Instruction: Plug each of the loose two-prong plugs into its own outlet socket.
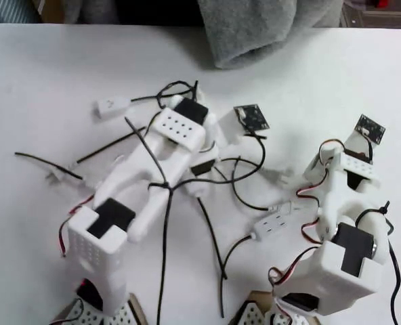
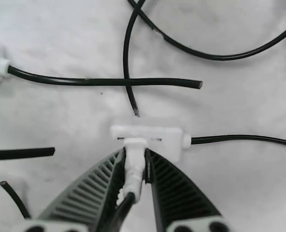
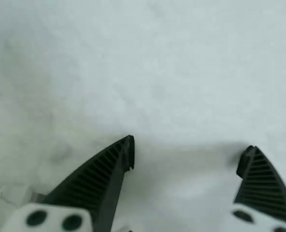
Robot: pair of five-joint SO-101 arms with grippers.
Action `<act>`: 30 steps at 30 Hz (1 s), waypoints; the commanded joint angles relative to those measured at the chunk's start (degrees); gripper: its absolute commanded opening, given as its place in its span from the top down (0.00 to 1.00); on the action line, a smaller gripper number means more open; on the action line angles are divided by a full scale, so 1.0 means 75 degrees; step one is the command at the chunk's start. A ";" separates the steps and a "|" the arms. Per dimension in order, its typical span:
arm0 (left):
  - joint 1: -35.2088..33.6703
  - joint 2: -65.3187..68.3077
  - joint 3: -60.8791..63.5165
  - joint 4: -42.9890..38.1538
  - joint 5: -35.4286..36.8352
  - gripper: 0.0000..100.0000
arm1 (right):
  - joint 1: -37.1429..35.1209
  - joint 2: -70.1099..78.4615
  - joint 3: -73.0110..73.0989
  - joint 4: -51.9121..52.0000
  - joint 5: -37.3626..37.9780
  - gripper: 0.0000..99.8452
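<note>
Your left claw (image 2: 135, 157) is clamped tight on a white two-prong plug (image 2: 133, 166), with its 2 ribbed fingers (image 2: 99, 183) pinching the plug body from both sides. The front of the plug meets the face of a white outlet socket (image 2: 150, 137) lying flat on the tabletop (image 2: 61, 38). You can't tell from this angle how far the prongs are seated. A black cord (image 2: 239, 139) leaves one end of that socket. A loose black cord (image 2: 104, 81) with a cut end lies just beyond it, crossed by a thinner one. Your right claw (image 3: 189, 151) is spread wide with nothing between its fingers, hanging over the white tabletop. In the high view, a second socket (image 1: 273, 222) on its own cord lies between the 2 arms. A third white piece (image 1: 111, 105) on a cord sits toward the far left, and a grey cloth (image 1: 255, 30) drapes over the far edge.
</note>
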 commanded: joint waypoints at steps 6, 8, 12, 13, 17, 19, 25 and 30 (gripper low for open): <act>-0.0522 -0.0111 0.0410 -0.0633 0.0105 0.98 | -0.0053 -0.0334 -0.0059 -0.0088 -0.0012 0.66; -0.0568 -0.0111 0.0410 -0.0574 -0.0176 0.98 | -0.0064 -0.0334 -0.0059 -0.0088 -0.0012 0.66; -0.0522 -0.0123 0.0363 -0.0328 -0.0316 0.98 | -0.0064 -0.0334 -0.0059 -0.0088 -0.0012 0.66; -0.0522 -0.0123 0.0363 -0.0328 -0.0316 0.98 | -0.0064 -0.0334 -0.0059 -0.0088 -0.0012 0.66; -0.0580 -0.0088 0.0410 -0.0387 -0.0328 0.98 | -0.0064 -0.0334 -0.0059 -0.0088 -0.0012 0.66; -0.0580 -0.0053 0.0492 -0.0598 -0.0305 0.98 | -0.0064 -0.0334 -0.0059 -0.0088 -0.0012 0.66; -0.0381 -0.0111 0.1196 -0.1875 0.0363 0.98 | -0.0064 -0.0334 -0.0059 -0.0088 -0.0012 0.66; 0.0240 -0.0111 0.1383 -0.2122 0.0504 0.98 | -0.0064 -0.0322 -0.0059 -0.0088 -0.0012 0.66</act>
